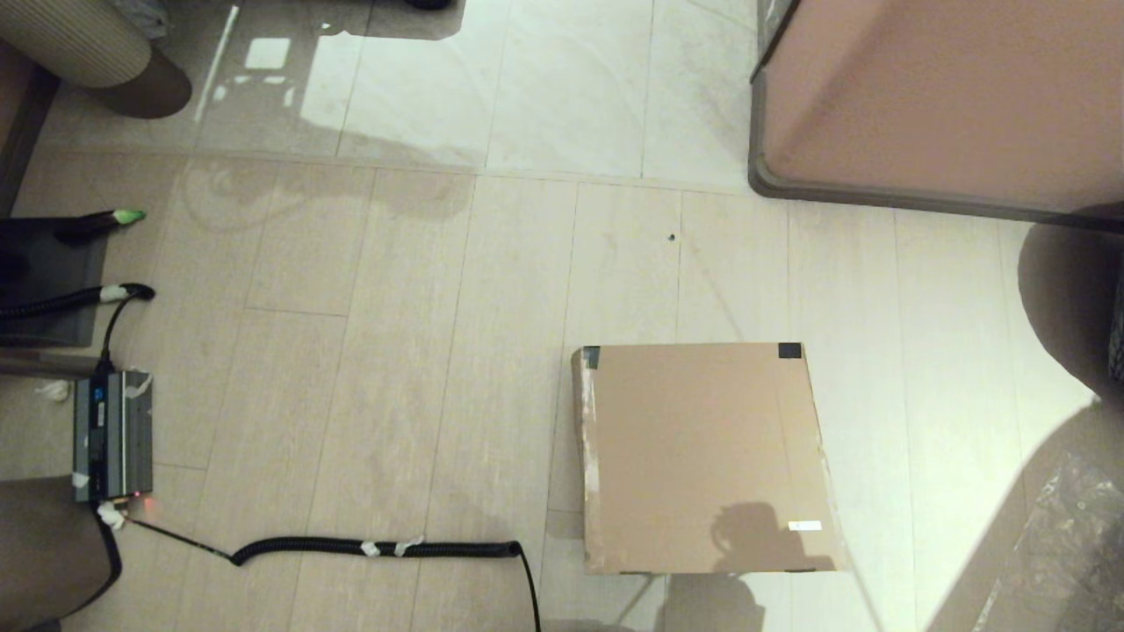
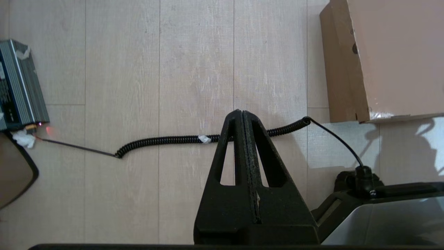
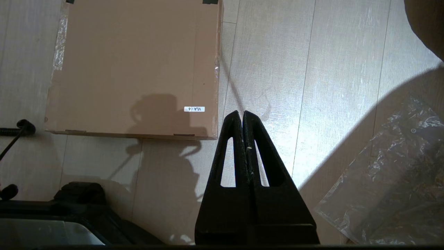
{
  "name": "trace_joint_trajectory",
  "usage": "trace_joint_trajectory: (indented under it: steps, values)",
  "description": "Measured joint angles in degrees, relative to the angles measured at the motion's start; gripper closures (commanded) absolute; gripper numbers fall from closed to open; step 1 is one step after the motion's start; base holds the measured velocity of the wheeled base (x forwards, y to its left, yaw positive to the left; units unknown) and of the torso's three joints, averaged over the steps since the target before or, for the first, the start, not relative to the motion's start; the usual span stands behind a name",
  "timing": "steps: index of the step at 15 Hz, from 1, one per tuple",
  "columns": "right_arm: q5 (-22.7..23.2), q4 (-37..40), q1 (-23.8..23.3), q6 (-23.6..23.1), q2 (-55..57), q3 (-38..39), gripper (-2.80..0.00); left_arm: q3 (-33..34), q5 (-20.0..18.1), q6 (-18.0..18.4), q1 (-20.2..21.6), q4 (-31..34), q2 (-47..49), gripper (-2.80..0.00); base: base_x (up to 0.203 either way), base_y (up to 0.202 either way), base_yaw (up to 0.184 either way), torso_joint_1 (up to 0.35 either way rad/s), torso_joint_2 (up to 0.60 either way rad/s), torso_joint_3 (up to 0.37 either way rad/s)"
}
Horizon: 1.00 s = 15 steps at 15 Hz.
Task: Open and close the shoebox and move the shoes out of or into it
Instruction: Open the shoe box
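On the pale plank floor (image 1: pixel 395 369), one shoebox (image 1: pixel 702 456) is recorded: brown cardboard, lid closed flat, two black tape patches (image 1: pixel 789 350) at the far lid corners, one small white label (image 1: pixel 804 526) near the front right corner. No part of the interior is exposed. One coiled black cable (image 1: pixel 378 549) is laid on the floor to the left of the box, joined to one grey power unit (image 1: pixel 112 434) at the left edge. One pinkish-tan block (image 1: pixel 948 96) with grey rim is noted at far right, and one clear plastic sheet (image 3: pixel 392 173) near the right.

Two grippers are listed. The left gripper (image 2: pixel 242 113) is held above the cable, fingers (image 2: pixel 230 139) pressed together, nothing grasped. The right gripper (image 3: pixel 241 113) is held just beside the box's front right corner, fingers (image 3: pixel 255 139) clenched on nothing, no contact visible.
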Motion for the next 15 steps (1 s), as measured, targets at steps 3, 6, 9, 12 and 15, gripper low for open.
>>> trace_joint_trajectory:
  steps: [3,6,9,12,15]
  values:
    - [-0.02,-0.32,-0.01,-0.82,0.0,-0.22,0.0,-4.13,0.13,0.59,0.02,0.75,0.58,0.0,0.0,0.0,0.0,0.0,0.0,0.0]
    - [-1.69,2.43,-0.01,-0.49,2.89,-7.45,0.0,-14.29,-0.11,-1.82,-0.64,2.12,8.34,0.0,0.0,0.0,0.0,0.0,0.0,0.0]
    - [-2.68,4.89,0.0,4.4,15.54,-17.39,0.0,-22.81,-1.21,-7.32,-2.71,-0.25,23.89,0.0,0.0,0.0,0.0,0.0,0.0,0.0]
    - [-1.93,4.02,0.0,13.15,34.78,-23.15,0.0,-26.29,-5.52,-11.74,-4.49,-7.58,42.51,0.0,0.0,0.0,0.0,0.0,0.0,0.0]
    - [1.29,-2.84,-0.21,19.93,56.03,-25.27,0.0,-26.41,-8.98,-17.33,-5.81,-20.76,61.89,0.0,0.0,0.0,0.0,0.0,0.0,0.0]
